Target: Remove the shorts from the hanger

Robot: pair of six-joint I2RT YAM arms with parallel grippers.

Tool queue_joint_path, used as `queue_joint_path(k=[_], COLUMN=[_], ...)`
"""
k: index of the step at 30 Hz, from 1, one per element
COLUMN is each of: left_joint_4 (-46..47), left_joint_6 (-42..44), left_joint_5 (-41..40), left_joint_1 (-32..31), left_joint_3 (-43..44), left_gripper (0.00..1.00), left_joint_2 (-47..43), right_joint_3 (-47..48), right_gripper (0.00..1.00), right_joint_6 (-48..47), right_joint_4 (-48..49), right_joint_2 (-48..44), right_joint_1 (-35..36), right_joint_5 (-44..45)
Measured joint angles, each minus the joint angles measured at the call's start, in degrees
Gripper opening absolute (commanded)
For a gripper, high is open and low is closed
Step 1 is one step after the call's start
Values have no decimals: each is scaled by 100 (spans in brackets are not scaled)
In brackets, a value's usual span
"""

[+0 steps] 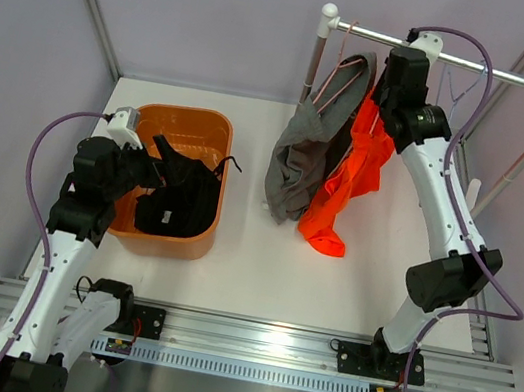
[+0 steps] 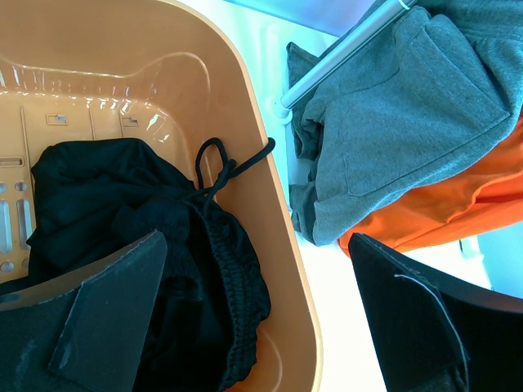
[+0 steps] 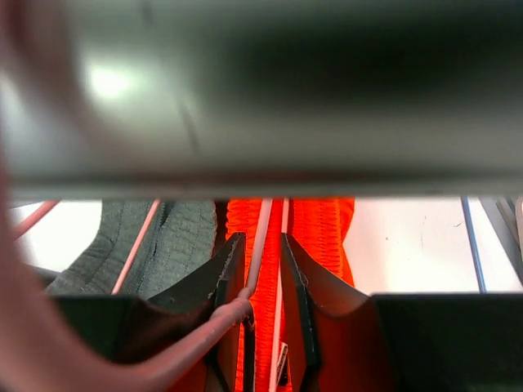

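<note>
The left claw (image 2: 257, 322) hangs wide apart over the orange basket (image 1: 194, 118), with 1 pair, the black shorts (image 2: 106, 196), inside. The grey shorts (image 1: 298, 167) and orange shorts (image 1: 345, 185) hang touching on the rail (image 1: 488, 68). The right claw (image 3: 263, 278) has its jaws narrowly apart astride a pink hanger wire (image 3: 260, 237). Pinching wire with waistband could drag hanger and grey pair down. White counter (image 1: 261, 257), lilac walls (image 1: 193, 11).

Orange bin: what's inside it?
Only the black shorts, heaped, drawstring looped against the wall of the orange bin. Bare slotted floor shows beside them; anything beneath the heap is covered.
</note>
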Motion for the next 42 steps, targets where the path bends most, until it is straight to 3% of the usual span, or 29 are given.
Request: queue_joint_path(k=[15, 21, 26, 42], left_joint_4=[0, 0, 0, 0], left_joint_6=[37, 42, 55, 66], left_joint_5=[2, 2, 2, 11], left_joint_1=[0, 0, 0, 0], left_joint_3=[0, 0, 0, 0], left_gripper=[99, 99, 99, 99], left_joint_2=[-2, 0, 0, 7], right_joint_3=[66, 214, 291, 1054], right_gripper=[29, 18, 0, 0], right_joint_6=[-199, -269, -297, -315], right_joint_4=[155, 122, 105, -715], right_joint_2=[-68, -39, -35, -24], right_joint_1=[0, 0, 0, 0], right_joint_5=[146, 142, 138, -105])
